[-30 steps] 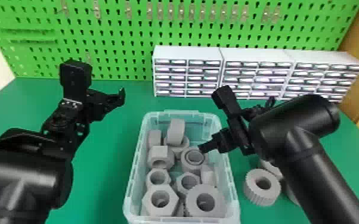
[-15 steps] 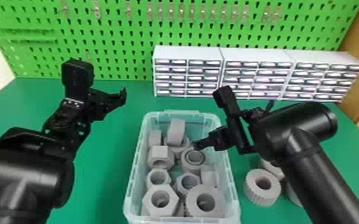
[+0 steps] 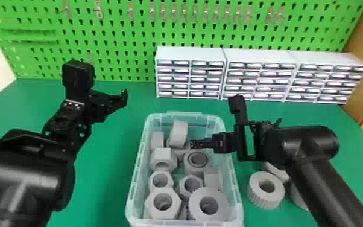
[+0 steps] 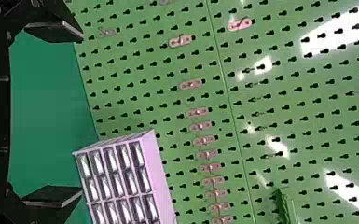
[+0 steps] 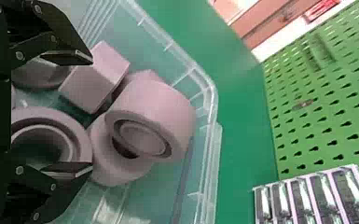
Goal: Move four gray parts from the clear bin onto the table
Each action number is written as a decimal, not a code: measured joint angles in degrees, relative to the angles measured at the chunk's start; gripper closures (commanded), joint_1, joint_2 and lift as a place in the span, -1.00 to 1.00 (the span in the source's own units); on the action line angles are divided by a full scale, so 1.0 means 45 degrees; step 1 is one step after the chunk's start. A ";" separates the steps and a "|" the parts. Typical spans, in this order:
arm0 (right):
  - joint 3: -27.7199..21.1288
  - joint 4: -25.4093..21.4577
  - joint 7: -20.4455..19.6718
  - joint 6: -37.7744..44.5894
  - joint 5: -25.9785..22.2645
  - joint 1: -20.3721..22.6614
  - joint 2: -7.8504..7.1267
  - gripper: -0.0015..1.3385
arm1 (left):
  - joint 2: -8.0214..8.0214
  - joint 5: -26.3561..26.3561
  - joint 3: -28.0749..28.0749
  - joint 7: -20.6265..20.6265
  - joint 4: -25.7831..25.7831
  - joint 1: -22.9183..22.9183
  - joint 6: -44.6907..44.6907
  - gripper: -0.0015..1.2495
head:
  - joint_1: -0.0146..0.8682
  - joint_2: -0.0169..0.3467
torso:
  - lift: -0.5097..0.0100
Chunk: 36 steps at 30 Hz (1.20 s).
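Apparently three of four gray parts were out: a ribbed ring (image 3: 257, 193), another part (image 3: 276, 172) behind it and a third (image 3: 298, 197) half hidden, all on the bench (image 3: 108, 187). One seemed left to fetch from the many pieces (image 3: 178, 132) in the clear bin (image 3: 138, 157). Over them hung the right gripper (image 5: 92, 113), empty, fingers (image 5: 70, 57) spread wide; the left gripper (image 4: 82, 115), also empty and wide, waited left of the bin.

Gray parts (image 3: 209, 203) sit in a clear bin (image 3: 235, 193) on a green counter (image 3: 111, 181), beneath a bright green pegboard (image 3: 123, 33) patterned with rows of dark keyhole slots.
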 measured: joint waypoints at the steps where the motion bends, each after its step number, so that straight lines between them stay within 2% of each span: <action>1: -0.0010 0.0128 0.0054 -0.0125 -0.0034 -0.0029 0.0000 -0.31 | 0.0000 0.0000 -0.0001 0.0000 0.0000 0.0003 0.0000 -0.80 | 0.59 -0.76 | 0.77; 10: 0.0245 0.0462 0.0080 -0.0479 0.0449 -0.0484 0.0047 -0.31 | 0.0000 0.0008 0.0010 -0.0020 0.0000 0.0002 0.0000 -0.80 | 0.59 -0.76 | 0.77; 19: 0.0679 0.0061 0.0089 -0.0109 0.0980 -0.1061 0.0172 -0.31 | 0.0001 0.0057 0.0007 -0.0039 0.0001 0.0001 0.0023 -0.80 | 0.59 -0.76 | 0.77; 36: 0.1127 0.0505 0.0071 -0.0241 0.0478 -0.1280 0.0238 -0.31 | 0.0000 0.0059 -0.0065 -0.0039 0.0073 -0.0046 0.0039 -0.80 | 0.59 -0.76 | 0.77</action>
